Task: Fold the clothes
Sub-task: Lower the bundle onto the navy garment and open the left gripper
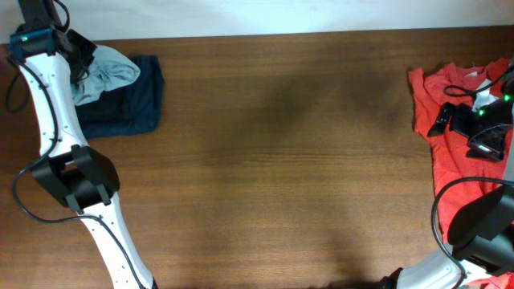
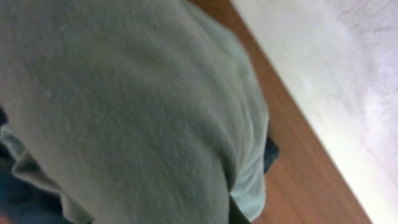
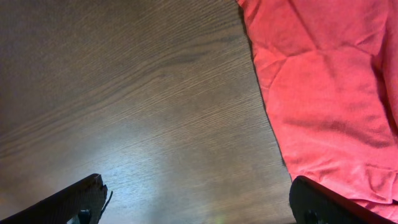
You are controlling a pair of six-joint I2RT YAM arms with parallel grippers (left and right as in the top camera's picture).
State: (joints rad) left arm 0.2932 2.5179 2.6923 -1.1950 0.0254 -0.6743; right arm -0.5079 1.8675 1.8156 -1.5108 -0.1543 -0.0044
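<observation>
The pale grey-blue T-shirt (image 1: 106,76) lies bunched at the far left corner, partly on a folded dark navy piece (image 1: 132,100). My left gripper (image 1: 80,58) is at the shirt's left end and looks shut on it. The grey cloth (image 2: 137,106) fills the left wrist view and hides the jaws; a sliver of navy (image 2: 271,155) shows behind. The red-orange T-shirt (image 1: 454,172) is spread at the right edge. My right gripper (image 1: 464,128) hovers over its upper part, open wide. In the right wrist view that gripper (image 3: 200,202) spans bare wood and the shirt's edge (image 3: 323,93).
The brown wooden table (image 1: 281,144) runs between the two piles. Its far edge meets a white surface (image 2: 348,81) just behind the grey shirt. My left arm's black elbow (image 1: 76,177) stands at the left, and cables trail near both arms.
</observation>
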